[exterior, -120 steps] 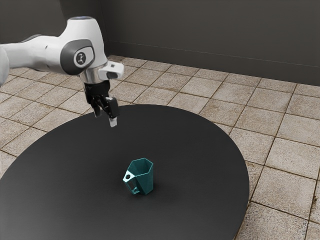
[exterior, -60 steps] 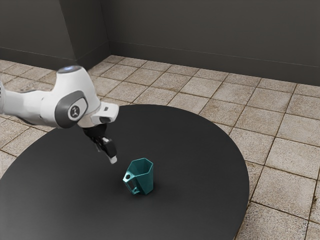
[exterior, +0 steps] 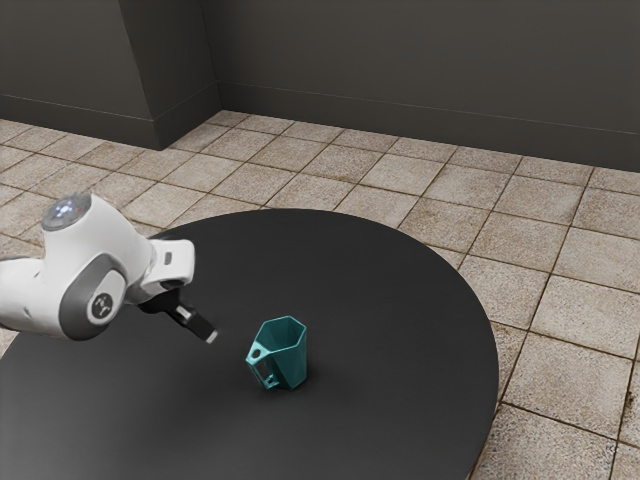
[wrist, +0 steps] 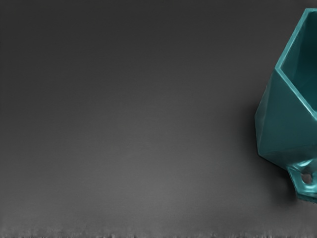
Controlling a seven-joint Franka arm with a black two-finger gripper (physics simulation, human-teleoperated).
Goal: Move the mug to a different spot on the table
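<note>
1. Now the gripper [exterior: 207, 336] hangs low over the table [exterior: 400, 300], tilted toward the mug [exterior: 280, 352] and near it on the exterior view's left, not touching it. From here I cannot tell whether it is spread or pressed together.
2. Earlier it hung high above the table's far edge. Since then the arm [exterior: 80, 285] has sunk and swung down, and its white bulk now sits at the table's rim on the exterior view's left.
3. The mug has not moved. It stands upright near the table's middle, handle toward the camera.
4. In the wrist view it shows close by, its handle low against the dark top.
</note>
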